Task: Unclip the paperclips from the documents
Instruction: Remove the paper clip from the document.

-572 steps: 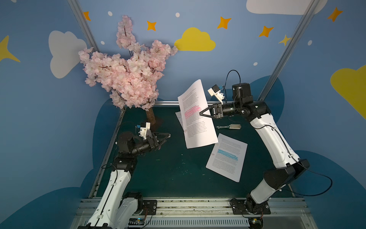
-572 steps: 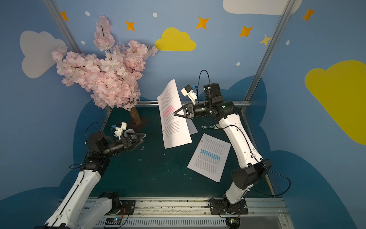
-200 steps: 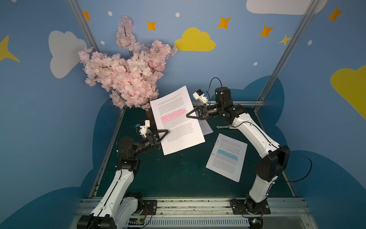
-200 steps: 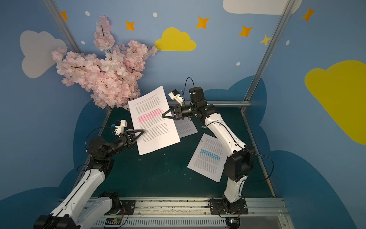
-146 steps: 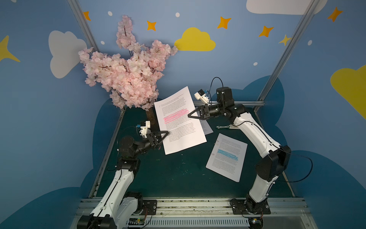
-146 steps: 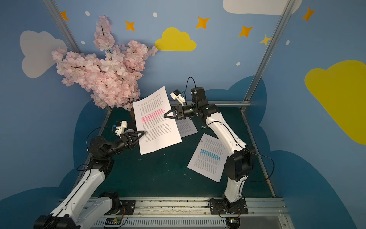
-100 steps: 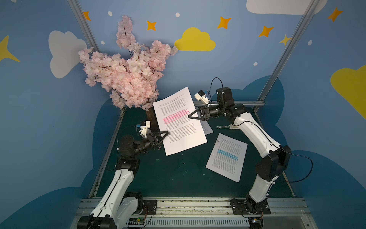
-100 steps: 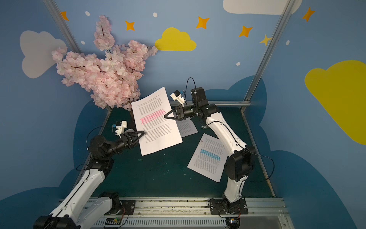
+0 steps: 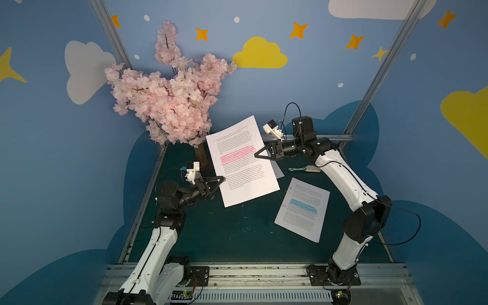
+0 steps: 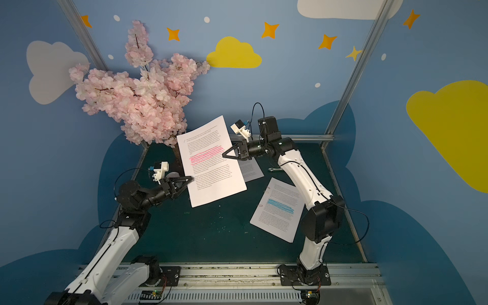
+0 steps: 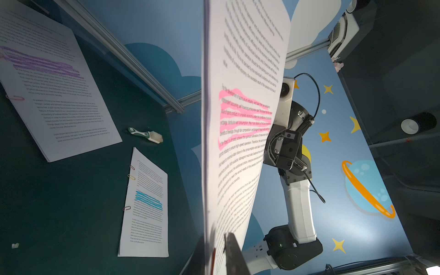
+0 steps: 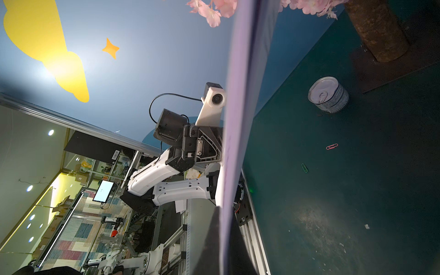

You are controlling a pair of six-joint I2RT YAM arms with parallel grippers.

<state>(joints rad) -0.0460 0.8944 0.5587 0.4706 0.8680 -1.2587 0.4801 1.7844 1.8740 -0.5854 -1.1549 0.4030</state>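
The pink-highlighted document [image 9: 243, 161] [image 10: 211, 163] hangs tilted above the mat. My right gripper [image 9: 255, 156] [image 12: 223, 209] is shut on its right edge. My left gripper [image 9: 224, 178] [image 11: 214, 238] is at its left edge, jaws drawn close on a red paperclip [image 11: 213, 259] there. The blue-highlighted document [image 9: 303, 208] [image 11: 147, 202] lies flat with paperclips [image 11: 131, 177] along one side. The purple-highlighted document [image 11: 54, 90], largely hidden in both top views, carries a pink paperclip [image 11: 15, 97]. A loose pink paperclip [image 12: 332, 146] and a green one [image 12: 304, 167] lie on the mat.
A pink blossom tree [image 9: 171, 97] stands at the back left, its trunk by the held page. A tin can [image 12: 328, 95] sits near the trunk. A green-white brush [image 9: 303, 169] lies at the back under the right arm. Metal rails [image 9: 303, 137] edge the mat.
The right arm swung the pink-highlighted page leftward and tipped it flatter. The left gripper came up to the page's left edge, and its jaws have narrowed there over the last second.
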